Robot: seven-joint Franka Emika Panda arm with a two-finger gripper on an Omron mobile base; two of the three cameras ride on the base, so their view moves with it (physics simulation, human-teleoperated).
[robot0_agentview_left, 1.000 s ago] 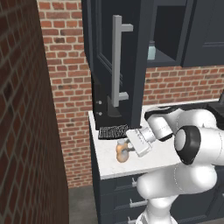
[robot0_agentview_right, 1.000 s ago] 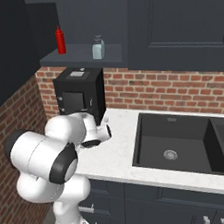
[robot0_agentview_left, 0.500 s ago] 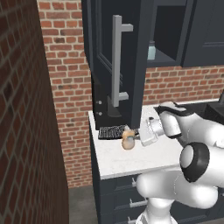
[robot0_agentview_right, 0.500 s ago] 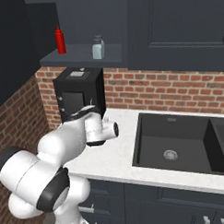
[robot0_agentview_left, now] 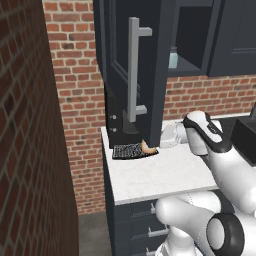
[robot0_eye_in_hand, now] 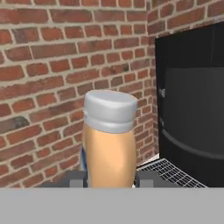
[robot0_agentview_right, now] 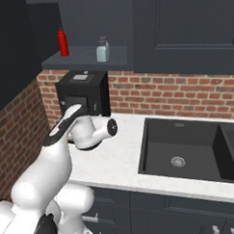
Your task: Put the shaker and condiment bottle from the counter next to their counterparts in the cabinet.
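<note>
From my station I see the arm stretched forward over the counter (robot0_agentview_left: 150, 175), with its forearm sloping steeply upward and the wrist turned toward the brick wall (robot0_eye_in_hand: 48, 65) at the back left corner. In the left base view the white hand reaches behind the lower edge of the open cabinet (robot0_agentview_left: 145, 65) door, so the fingers themselves are hidden there; only a small piece of the condiment bottle (robot0_agentview_left: 148, 148) shows below the door edge, just above a dark grille (robot0_agentview_left: 129, 150) that lies on the worktop. In the right base view the elbow is bent low and the hand points to the left, close in front of a black box-shaped appliance (robot0_agentview_right: 84, 94) that stands on the counter against the bricks.

The hand view gives the clearest answer about the grip. The gripper (robot0_eye_in_hand: 109, 178) has its two dark tips pressed on both sides of the orange body of the condiment bottle, so it is closed on the bottle. The bottle stands upright between the tips, its whitish cap up, with the brick wall behind it and the black appliance at the right.

On the open shelf of the cabinet I see a red bottle (robot0_agentview_right: 62, 42) and, well apart to its right, a pale jar with a dark cap (robot0_agentview_right: 102, 49).
</note>
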